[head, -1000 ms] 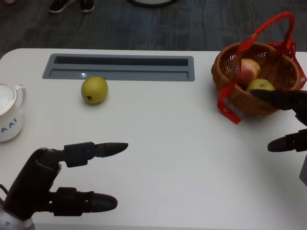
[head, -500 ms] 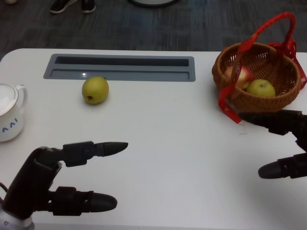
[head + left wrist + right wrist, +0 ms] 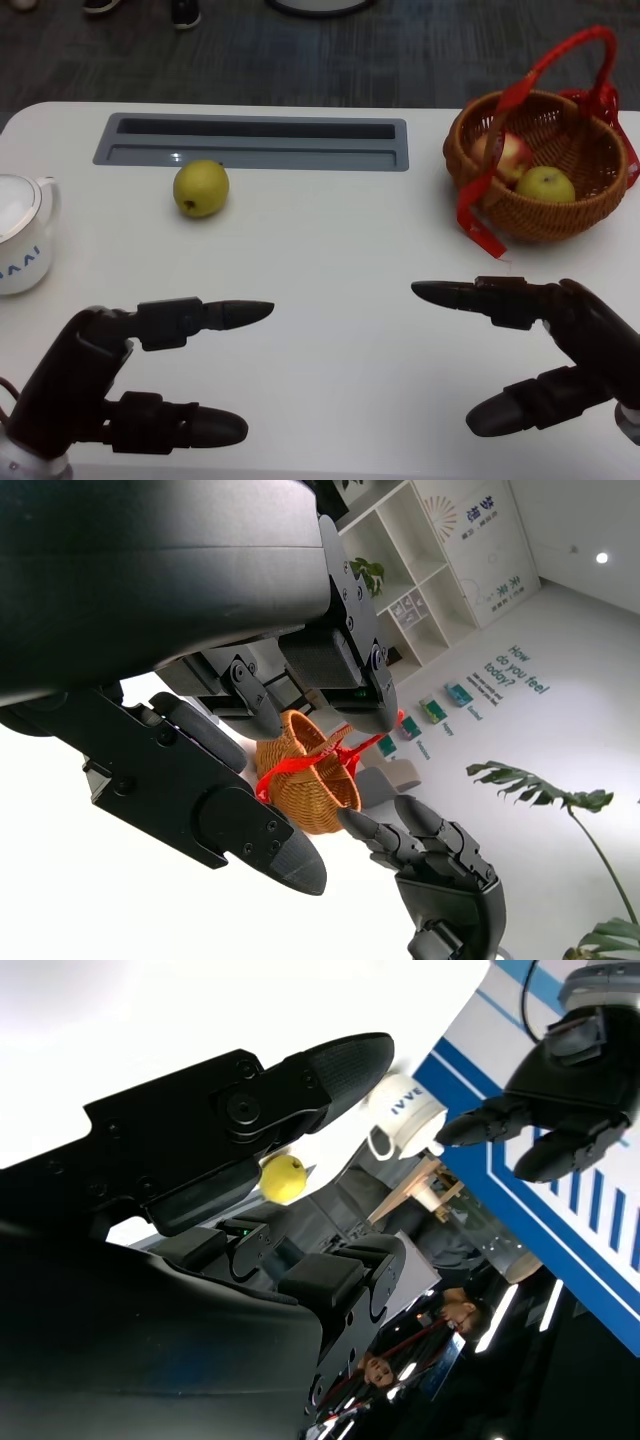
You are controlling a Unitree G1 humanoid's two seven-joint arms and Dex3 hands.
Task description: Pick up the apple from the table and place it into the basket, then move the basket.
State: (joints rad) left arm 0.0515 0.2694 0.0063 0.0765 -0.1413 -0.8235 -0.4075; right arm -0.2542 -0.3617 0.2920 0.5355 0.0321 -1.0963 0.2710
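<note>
A woven basket [image 3: 590,215] with a red ribbon handle stands at the table's far right; the left wrist view shows the basket [image 3: 305,790] too. Inside it lie a red apple [image 3: 508,157] and a green-yellow apple [image 3: 545,184]. My right hand [image 3: 545,360] hovers empty over the table's near right, fingers spread, well short of the basket. My left hand [image 3: 120,375] is at the near left, fingers apart, holding nothing. A yellow-green pear-like fruit [image 3: 201,188] sits on the table at the left centre, and the same fruit [image 3: 282,1178] shows in the right wrist view.
A white mug [image 3: 20,245] with blue lettering stands at the left edge. A grey recessed tray [image 3: 250,142] runs along the table's far side. People show dimly in the right wrist view.
My right hand has drawn back from the basket toward the near edge and to the left. The apples lie uncovered in the basket. The left hand has stayed put.
</note>
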